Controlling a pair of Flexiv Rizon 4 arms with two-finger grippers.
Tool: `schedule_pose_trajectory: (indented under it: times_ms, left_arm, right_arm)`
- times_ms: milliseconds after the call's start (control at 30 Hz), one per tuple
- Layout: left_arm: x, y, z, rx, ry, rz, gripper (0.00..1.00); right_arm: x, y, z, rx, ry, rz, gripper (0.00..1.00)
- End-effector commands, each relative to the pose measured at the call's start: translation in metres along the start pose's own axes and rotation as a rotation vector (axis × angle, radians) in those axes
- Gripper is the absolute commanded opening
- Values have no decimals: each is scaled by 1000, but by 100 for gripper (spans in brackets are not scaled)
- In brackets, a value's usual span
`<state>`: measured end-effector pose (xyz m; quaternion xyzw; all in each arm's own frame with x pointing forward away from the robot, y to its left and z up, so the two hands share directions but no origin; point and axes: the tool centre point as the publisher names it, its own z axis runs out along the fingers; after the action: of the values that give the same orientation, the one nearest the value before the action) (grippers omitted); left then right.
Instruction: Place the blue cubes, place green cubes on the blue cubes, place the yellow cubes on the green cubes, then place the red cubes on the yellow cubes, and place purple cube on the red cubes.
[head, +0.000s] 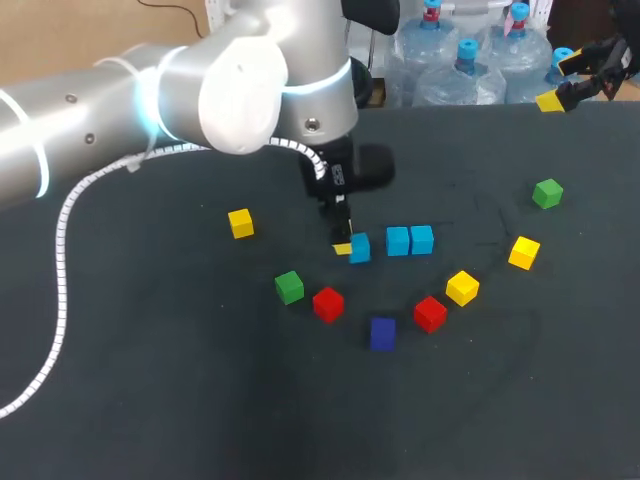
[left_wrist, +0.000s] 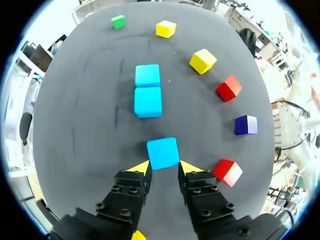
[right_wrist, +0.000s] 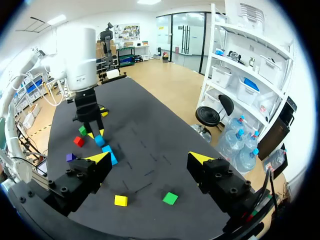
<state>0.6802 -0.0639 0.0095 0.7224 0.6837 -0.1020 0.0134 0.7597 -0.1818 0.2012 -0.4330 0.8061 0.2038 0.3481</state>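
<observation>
Our left gripper (left_wrist: 165, 167) has its tips at a blue cube (left_wrist: 162, 153), gripped or not, at nine o'clock of two more blue cubes (head: 398, 241), likely because we are lining up the base row.

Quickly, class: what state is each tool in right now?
Left tool: at the nearest small light blue cube; whether it grips cannot be told.
Right tool: open, holding nothing.
</observation>
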Motion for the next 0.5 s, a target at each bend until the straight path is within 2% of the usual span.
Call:
schedule_pose_trajectory:
  times_ms: [33,233,500]
  left_arm:
    - [-6,3,0,4,8,30,0]
    - [-11,4,0,6,6,96,0]
    - [-12,10,3,18,17,122,0]
  right_arm:
    - [0,0,0,1,-1,0,100]
    - [0,0,0,1,-1,0,100]
    - [0,0,0,1,-1,0,100]
